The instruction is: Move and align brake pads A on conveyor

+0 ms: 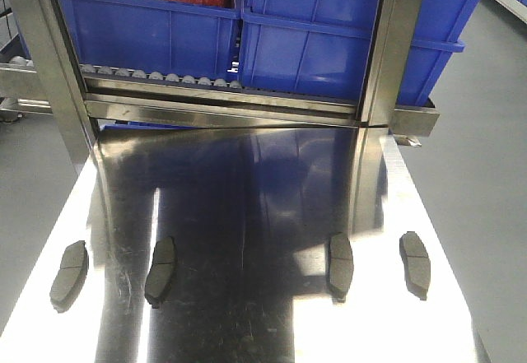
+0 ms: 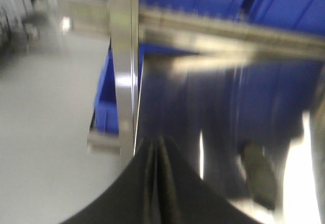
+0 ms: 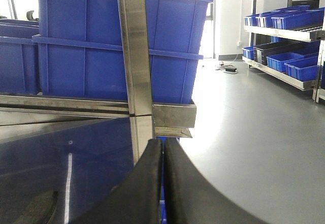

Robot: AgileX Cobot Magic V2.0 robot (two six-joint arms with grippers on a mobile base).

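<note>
- Currently, brake pads A: four in a row across the desk's near end, long axes running up the desk.
- Left hand: pressed together, empty; nearest pad ahead-right.
- Right hand: pressed together, empty; pad ahead-left.

A shiny steel tabletop fills the lower frame of the front view. Four dark brake pads lie flat on it in a loose row: leftmost pad, second pad, then a wide gap, third pad, rightmost pad.
</note>
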